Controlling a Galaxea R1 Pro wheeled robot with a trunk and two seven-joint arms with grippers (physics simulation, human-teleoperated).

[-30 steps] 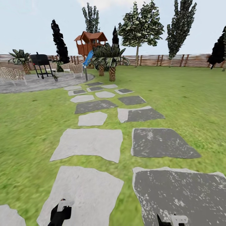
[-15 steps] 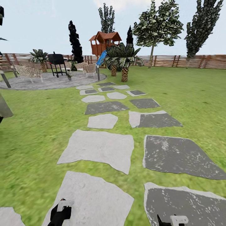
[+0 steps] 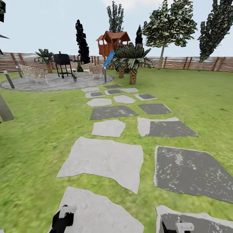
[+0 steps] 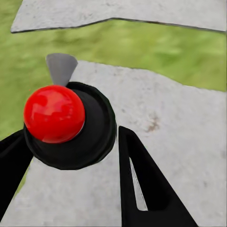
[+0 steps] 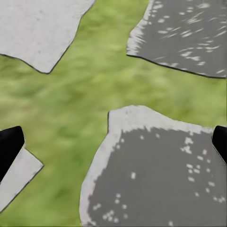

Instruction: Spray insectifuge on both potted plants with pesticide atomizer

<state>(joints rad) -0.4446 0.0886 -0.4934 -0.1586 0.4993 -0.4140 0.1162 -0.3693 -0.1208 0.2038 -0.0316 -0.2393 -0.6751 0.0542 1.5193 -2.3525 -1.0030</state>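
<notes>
Two hands carried low over stepping stones (image 3: 103, 160): left hand (image 4: 71, 189) and right hand (image 5: 113, 146) spread apart, only the right empty. Atomizer in the left hand; judged light, slim, best grasped mid-body.

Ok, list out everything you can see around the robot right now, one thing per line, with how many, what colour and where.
stepping stones: many, pale and dark grey, a path running ahead through the grass
lawn: one, green, all around the path
patio: one, grey, round, far left
grill: one, black, on the patio
chairs: several, pale woven, on the patio
bollard lamps: a few, grey, at the patio's edge
palms: a few, scaly trunks, beyond the path's far end
playhouse: one, red-brown with a blue slide, behind the palms
fence: one, brown slatted, across the back
trees: several, green to near-black, along the fence
left gripper: black and white, low over a pale stone, holding the atomizer
right gripper: black and white, low over a dark stone, open
</notes>
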